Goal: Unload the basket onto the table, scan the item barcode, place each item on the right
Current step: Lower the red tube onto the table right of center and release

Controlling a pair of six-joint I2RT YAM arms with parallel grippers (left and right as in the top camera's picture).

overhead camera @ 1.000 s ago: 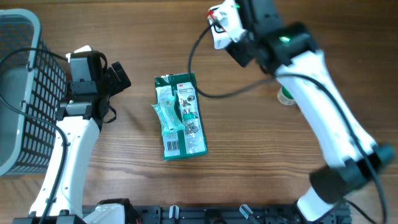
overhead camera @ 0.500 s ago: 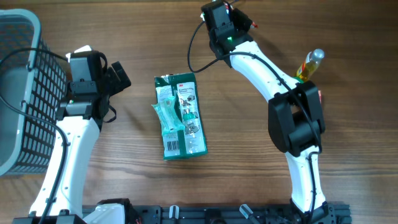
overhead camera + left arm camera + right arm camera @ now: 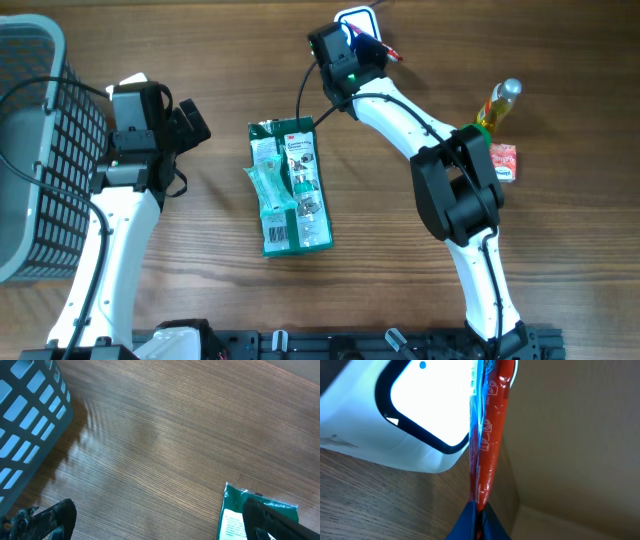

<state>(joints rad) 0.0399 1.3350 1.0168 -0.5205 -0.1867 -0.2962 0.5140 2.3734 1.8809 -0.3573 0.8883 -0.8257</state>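
Right jaws pinched one red sachet (image 3: 490,435), upright just beside the lit scanner (image 3: 415,410), close up only from my right wrist. Overhead showed one green pack (image 3: 288,185), one bottle (image 3: 497,105), one basket (image 3: 30,150); my left jaws spread wide.

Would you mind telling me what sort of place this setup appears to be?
Probably a mock checkout bench: a lit white barcode scanner, a grey mesh basket, and retail packs, a green package and a red packet, on a wooden table.
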